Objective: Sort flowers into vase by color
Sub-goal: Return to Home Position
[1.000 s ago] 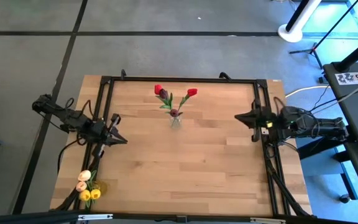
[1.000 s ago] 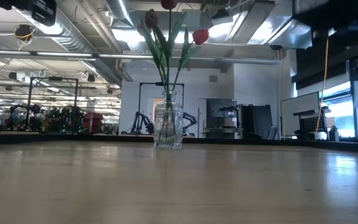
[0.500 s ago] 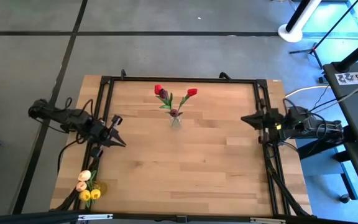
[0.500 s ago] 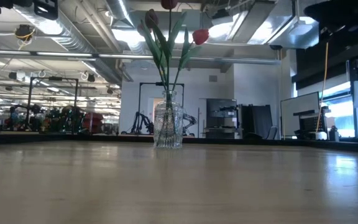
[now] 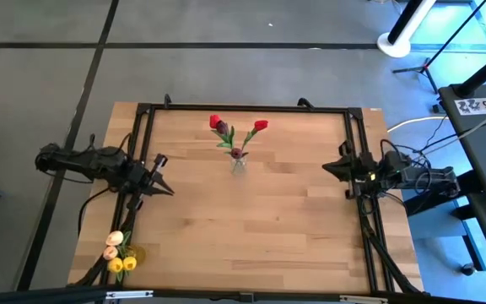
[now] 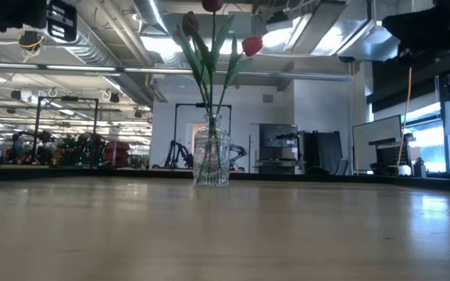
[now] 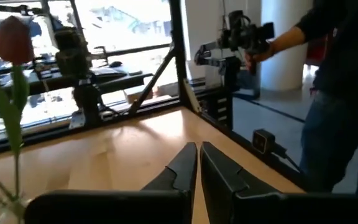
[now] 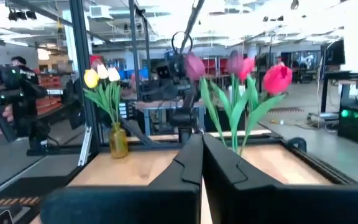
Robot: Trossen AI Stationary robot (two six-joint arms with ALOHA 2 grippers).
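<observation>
A: Two bunches stand sorted. What moved in the last second?

B: Only the arms. The left gripper (image 5: pixel 165 187) has stayed near its edge of the table (image 5: pixel 260 228), and the right gripper (image 5: pixel 327 167) has settled near the opposite edge. Both are well away from the vases.

A: Anything in the fingers?

B: No. In each wrist view the left fingers (image 7: pixel 185 165) and right fingers (image 8: pixel 188 163) are pressed nearly together, with nothing between them.

A: And the flowers?

B: They haven't shifted. The red and maroon flowers (image 5: pixel 226 131) stand in the glass vase (image 5: pixel 239 163) toward the far middle of the table. The yellow and cream flowers (image 5: pixel 116 253) are in the yellow vase (image 5: pixel 135 253) at the near left corner.

A: So it's done?

B: It looks that way — no stem lies loose, and the arms seem to be parking.
</observation>
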